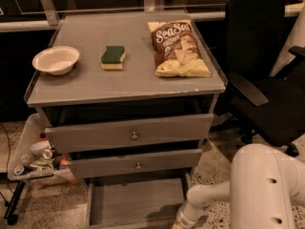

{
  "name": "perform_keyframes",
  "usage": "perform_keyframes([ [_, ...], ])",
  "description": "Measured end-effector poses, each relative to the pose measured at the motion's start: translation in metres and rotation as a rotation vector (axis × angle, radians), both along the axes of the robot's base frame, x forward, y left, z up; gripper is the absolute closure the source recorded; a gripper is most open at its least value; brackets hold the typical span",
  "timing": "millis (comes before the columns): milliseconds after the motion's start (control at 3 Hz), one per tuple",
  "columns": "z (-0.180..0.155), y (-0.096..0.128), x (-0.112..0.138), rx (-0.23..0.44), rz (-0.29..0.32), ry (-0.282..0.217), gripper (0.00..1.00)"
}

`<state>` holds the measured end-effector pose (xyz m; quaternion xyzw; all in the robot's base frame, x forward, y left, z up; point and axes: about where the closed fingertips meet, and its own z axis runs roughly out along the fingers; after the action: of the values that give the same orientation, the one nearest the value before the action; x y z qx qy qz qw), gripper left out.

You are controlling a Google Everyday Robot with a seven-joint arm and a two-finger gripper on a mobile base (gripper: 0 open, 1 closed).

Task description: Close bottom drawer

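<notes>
The bottom drawer of the grey cabinet is pulled far out. I see its bare grey floor and side walls. Its front panel and knob lie below the picture's lower edge. My white arm reaches in from the lower right and ends at the drawer's right front corner, at the picture's bottom edge. The gripper itself is cut off below the edge and is out of view.
The top drawer and middle drawer stand slightly out, each with a round knob. On the cabinet top lie a white bowl, a green sponge and a chip bag. A black office chair stands right, a cluttered tray left.
</notes>
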<state>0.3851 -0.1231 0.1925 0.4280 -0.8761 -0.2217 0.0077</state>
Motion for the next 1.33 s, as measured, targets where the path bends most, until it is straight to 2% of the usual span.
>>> perform_keyframes([
  [333,-0.0104,0.0020,0.0033,-0.009,0.003,0.003,1.00],
  [667,-0.0105,0.0021,0.0033,-0.009,0.003,0.003,0.81],
  [1333,-0.0105,0.0021,0.0033,-0.008,0.003,0.003,0.35],
])
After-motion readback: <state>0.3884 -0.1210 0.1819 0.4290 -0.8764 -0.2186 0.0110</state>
